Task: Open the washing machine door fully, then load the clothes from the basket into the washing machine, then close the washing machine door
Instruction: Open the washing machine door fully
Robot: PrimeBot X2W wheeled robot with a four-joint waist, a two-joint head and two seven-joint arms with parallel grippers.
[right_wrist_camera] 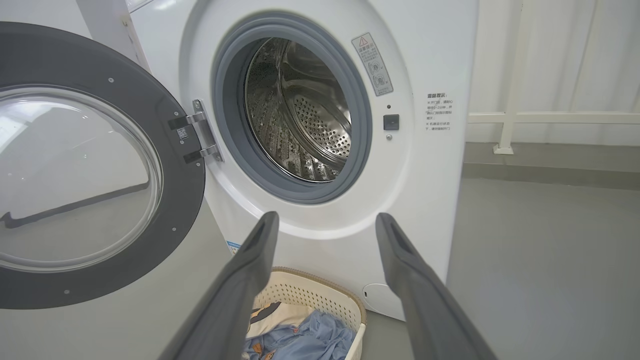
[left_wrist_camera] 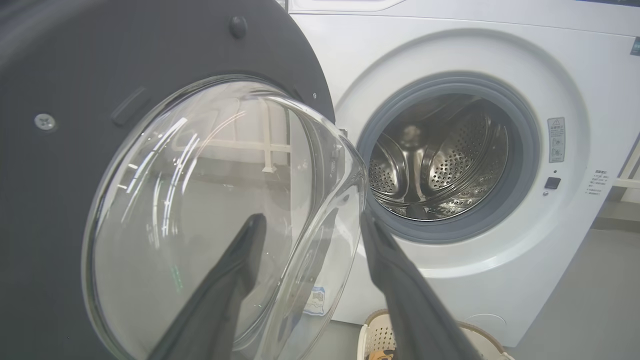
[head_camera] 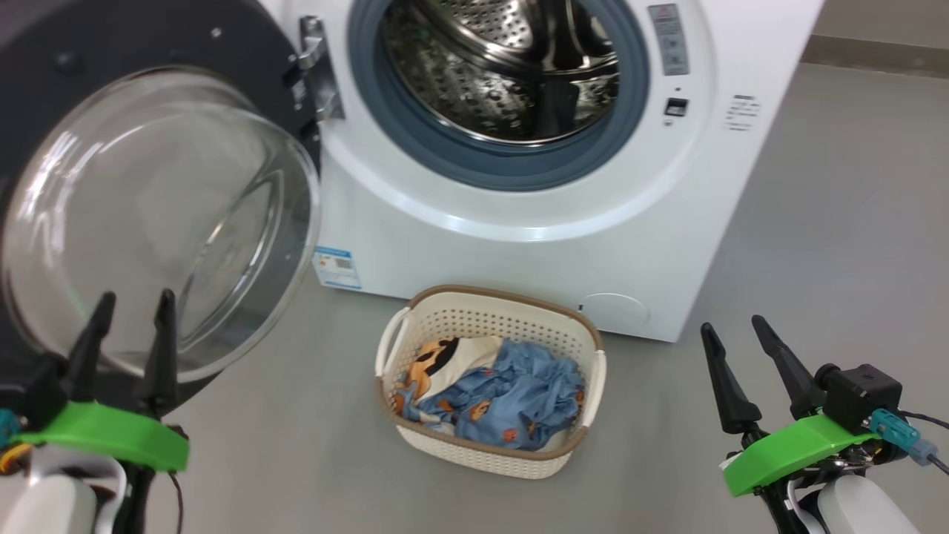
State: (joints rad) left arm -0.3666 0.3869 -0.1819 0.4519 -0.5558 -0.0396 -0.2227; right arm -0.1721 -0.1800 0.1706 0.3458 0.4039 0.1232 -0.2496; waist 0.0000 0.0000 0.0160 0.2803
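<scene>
The washing machine [head_camera: 519,252] stands with its steel drum [head_camera: 504,67] exposed. Its door [head_camera: 148,208] hangs swung out to the left, glass bowl facing me. My left gripper [head_camera: 137,297] is open just in front of that glass with nothing between its fingers; in the left wrist view, the left gripper [left_wrist_camera: 312,220] straddles the bowl's right edge without gripping the door [left_wrist_camera: 50,200]. The basket [head_camera: 504,293] sits on the floor below the drum, holding the clothes [head_camera: 511,400]: blue fabric and a cream piece [head_camera: 467,352]. My right gripper [head_camera: 732,324] is open and empty, to the basket's right.
Grey floor [head_camera: 830,222] stretches to the right of the machine. A white railing [right_wrist_camera: 550,118] and a pale wall stand behind it. A blue label [head_camera: 337,267] marks the machine's lower left corner. The door [right_wrist_camera: 175,200] juts out over the floor on the left.
</scene>
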